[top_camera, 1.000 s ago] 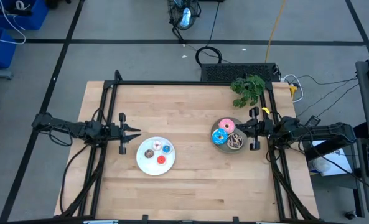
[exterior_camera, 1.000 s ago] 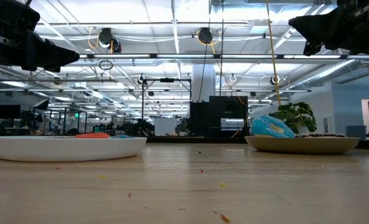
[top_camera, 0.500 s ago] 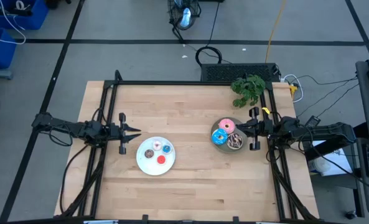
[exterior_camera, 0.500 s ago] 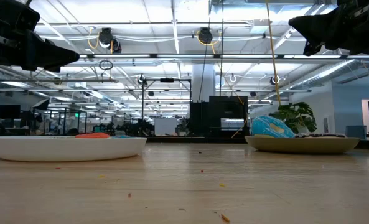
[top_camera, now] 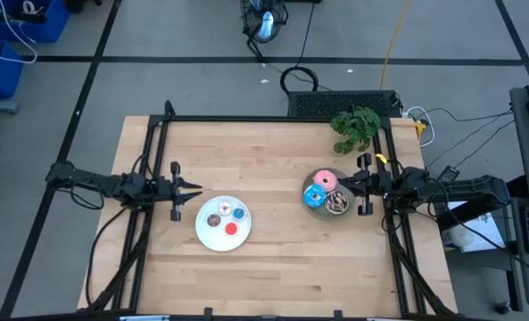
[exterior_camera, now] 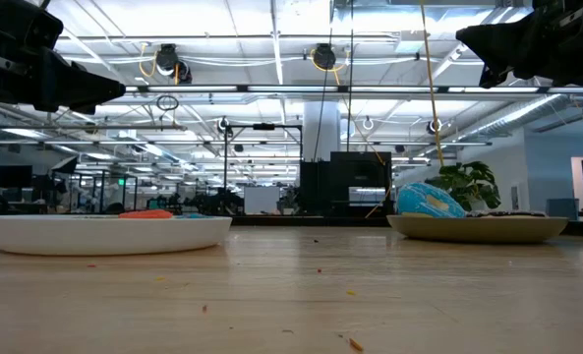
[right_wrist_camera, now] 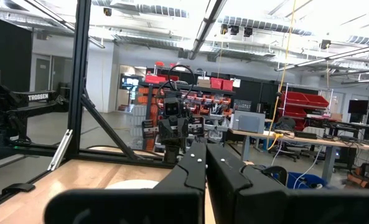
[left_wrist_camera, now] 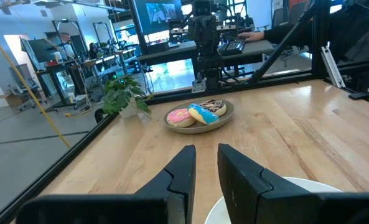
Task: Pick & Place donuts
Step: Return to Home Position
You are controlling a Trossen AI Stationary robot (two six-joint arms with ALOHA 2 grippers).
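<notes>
Left gripper (top_camera: 196, 188) is hovering empty, fingers slightly apart, beside the white plate (top_camera: 209, 236) holding four small donuts (top_camera: 226, 217); right gripper (top_camera: 343, 185), fingers together, is hanging beside the grey plate (top_camera: 323, 212) holding three larger donuts (top_camera: 318, 196).

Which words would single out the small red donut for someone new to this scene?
On the wooden table, find the white plate by the left arm. On that plate, the red donut sits beside the blue donut and brown donut; it is the only red one.
</notes>
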